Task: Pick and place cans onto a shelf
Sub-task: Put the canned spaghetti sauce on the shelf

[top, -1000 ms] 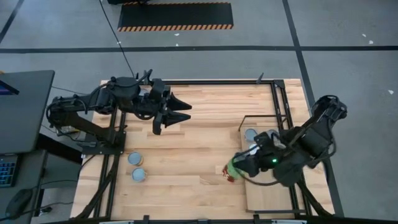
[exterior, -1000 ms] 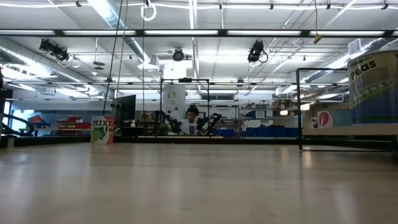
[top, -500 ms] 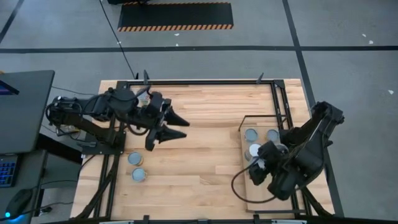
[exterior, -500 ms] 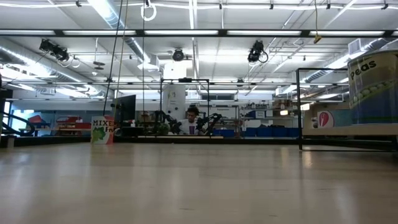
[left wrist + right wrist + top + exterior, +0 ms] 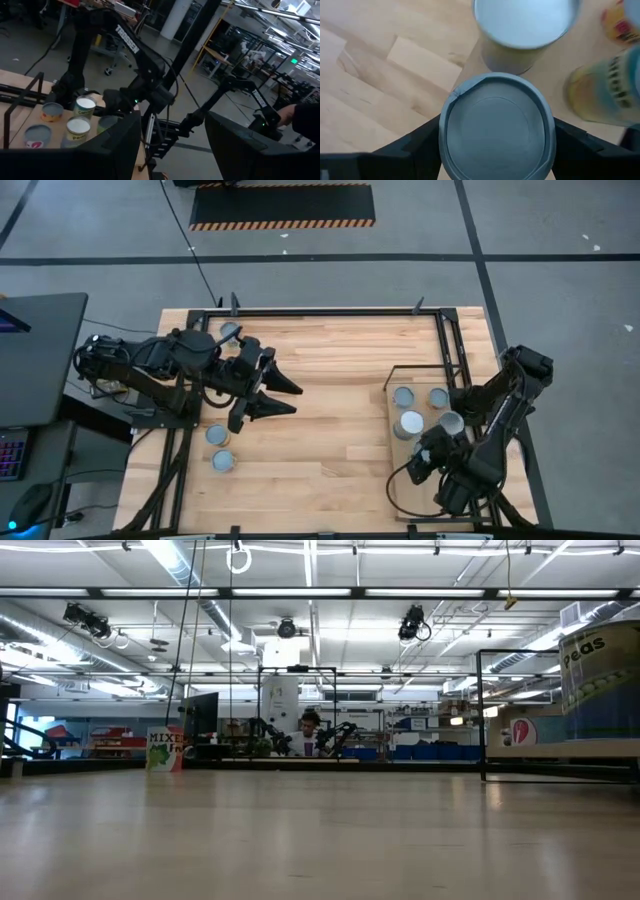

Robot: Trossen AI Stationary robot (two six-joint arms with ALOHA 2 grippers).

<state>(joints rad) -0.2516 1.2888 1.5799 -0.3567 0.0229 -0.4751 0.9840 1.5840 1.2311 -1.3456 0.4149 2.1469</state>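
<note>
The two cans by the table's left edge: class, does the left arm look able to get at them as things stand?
Probably yes. The two cans stand apart on bare wood, and the left pincer, open, hangs just beyond them with nothing between.

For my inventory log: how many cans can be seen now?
8 cans: four on the shelf, one under the right hand at the shelf's edge, two by the table's left edge, one at its far left corner. Others may be hidden.

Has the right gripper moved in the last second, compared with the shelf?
Yes. In the high view the right gripper has moved from beside the shelf's left edge, over the bare tabletop, to above the board.
</note>
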